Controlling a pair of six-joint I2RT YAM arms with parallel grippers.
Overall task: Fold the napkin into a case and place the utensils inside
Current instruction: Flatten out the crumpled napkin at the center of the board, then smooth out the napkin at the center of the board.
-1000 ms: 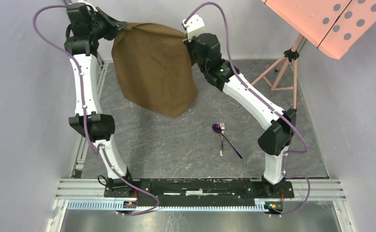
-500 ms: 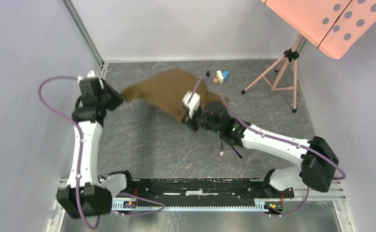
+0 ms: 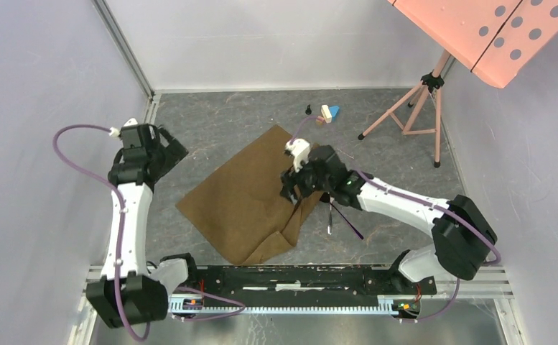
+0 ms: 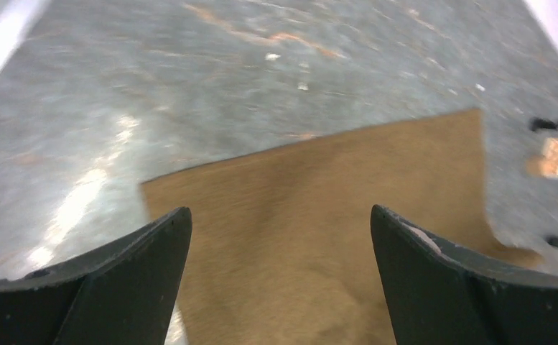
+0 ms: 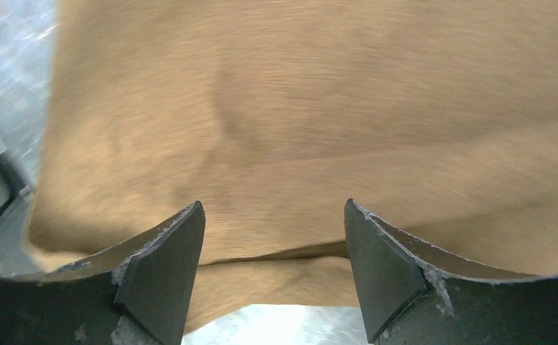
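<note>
The brown napkin (image 3: 243, 198) lies spread on the table as a tilted square, and its near right corner (image 3: 284, 231) is folded over on itself. My left gripper (image 3: 177, 152) is open just off the napkin's far left edge, holding nothing; in the left wrist view the napkin (image 4: 319, 208) lies beyond the left gripper (image 4: 281, 223). My right gripper (image 3: 291, 192) hangs open over the napkin's right edge, and the cloth (image 5: 312, 108) lies loose under the right gripper (image 5: 272, 215). The fork (image 3: 329, 219) and purple spoon handle (image 3: 349, 226) lie right of the napkin, partly hidden by the right arm.
Small coloured toy blocks (image 3: 326, 113) sit at the back of the table and show again as blurred blocks (image 4: 557, 158) in the left wrist view. A pink tripod (image 3: 405, 115) stands at the back right under a pink perforated board (image 3: 491, 29). Walls close in on both sides.
Both grippers held the napkin up by its top corners, swung it down and opened. The cloth now lies on the table, and both arms have come low.
</note>
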